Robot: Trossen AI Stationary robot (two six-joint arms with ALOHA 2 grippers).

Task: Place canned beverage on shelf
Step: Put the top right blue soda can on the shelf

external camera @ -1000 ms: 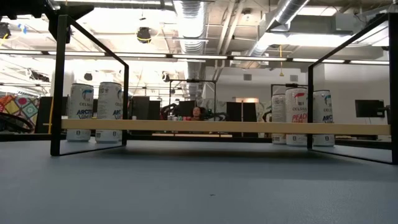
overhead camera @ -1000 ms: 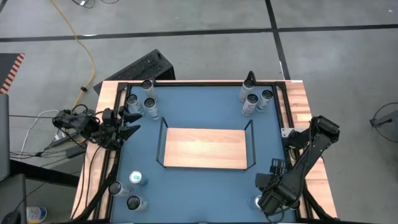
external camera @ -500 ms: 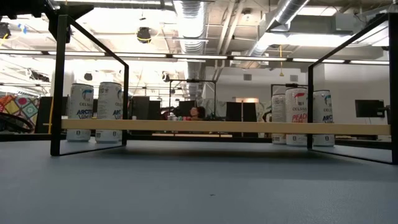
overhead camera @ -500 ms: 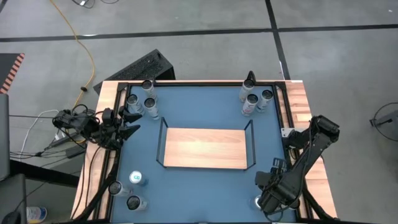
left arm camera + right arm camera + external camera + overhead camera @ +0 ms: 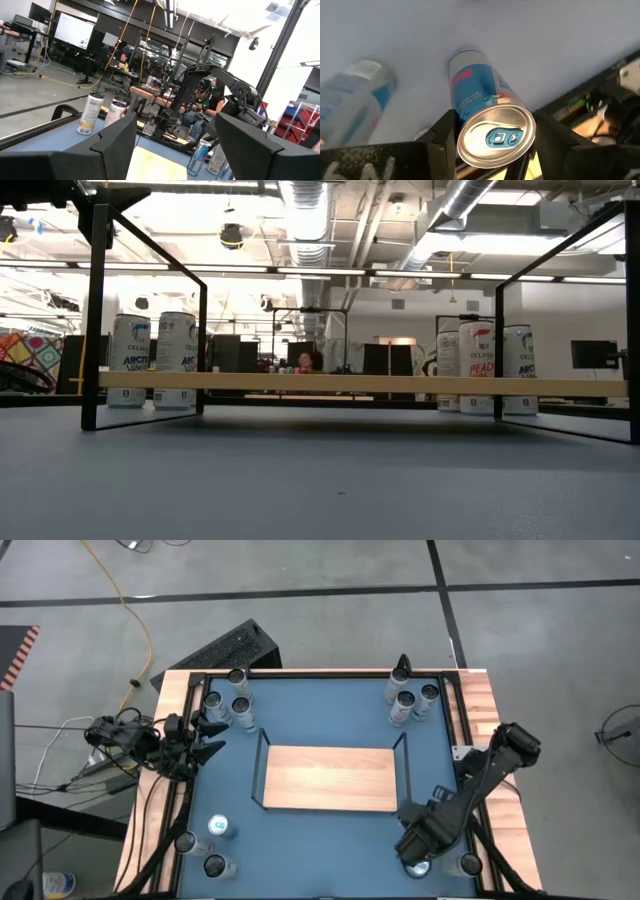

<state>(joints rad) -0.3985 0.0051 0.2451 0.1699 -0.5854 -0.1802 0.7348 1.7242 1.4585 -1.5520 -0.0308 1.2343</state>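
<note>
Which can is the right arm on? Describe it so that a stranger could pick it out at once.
Start from the blue tabletop and go past the wooden shelf to the corner under the right arm, where three cans stand. The one you want is the silver-and-blue can with red lettering and a blue pull tab. Unlike the free-standing cans beside it, it sits between the right gripper's fingers.

Clearance around the shelf [image 5: 330, 778]
Board bare, open from above; raised end rails block its short ends; can clusters [image 5: 410, 700] occupy tabletop [image 5: 330, 850] corners.
</note>
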